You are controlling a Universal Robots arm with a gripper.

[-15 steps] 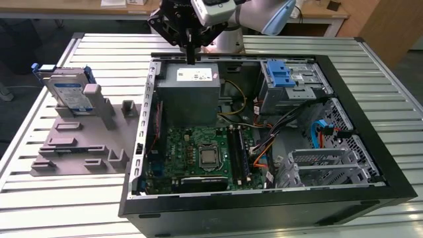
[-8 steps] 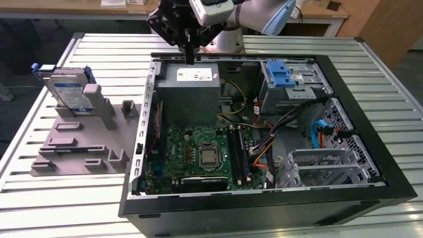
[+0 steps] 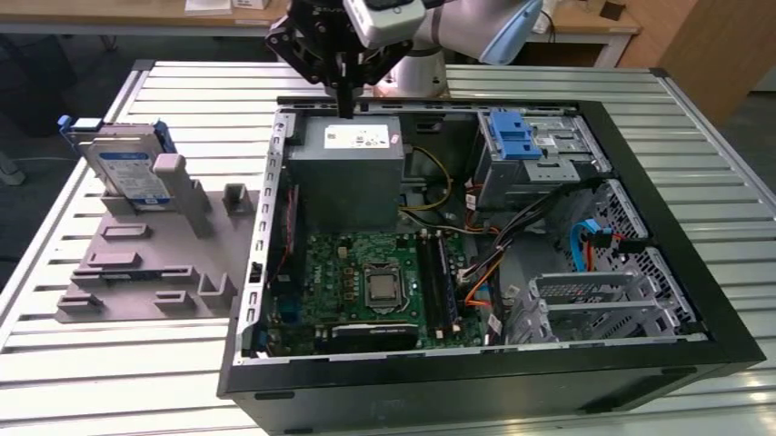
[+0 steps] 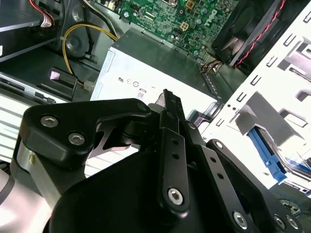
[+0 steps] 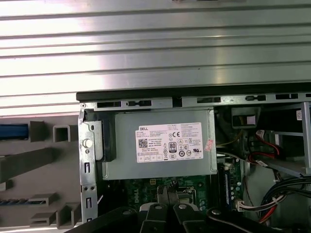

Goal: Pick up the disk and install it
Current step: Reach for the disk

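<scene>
The disk [image 3: 131, 171], a silver drive with a white-and-blue label in a blue carrier, stands on edge in a grey holder [image 3: 145, 263] at the exterior view's left, outside the computer case. My gripper [image 3: 348, 107] hangs well away from it, over the back edge of the grey power supply box [image 3: 352, 168] inside the open case. Its fingers are pressed together with nothing between them. In both wrist views the gripper [image 5: 168, 195] [image 4: 170, 102] points down at that box [image 5: 160, 145].
The open black computer case [image 3: 485, 386] lies on a slatted metal table [image 3: 109, 372]. Inside are a green motherboard [image 3: 370, 286], loose cables [image 3: 485, 272] and a drive bay with a blue latch [image 3: 515, 136] at the exterior view's back right.
</scene>
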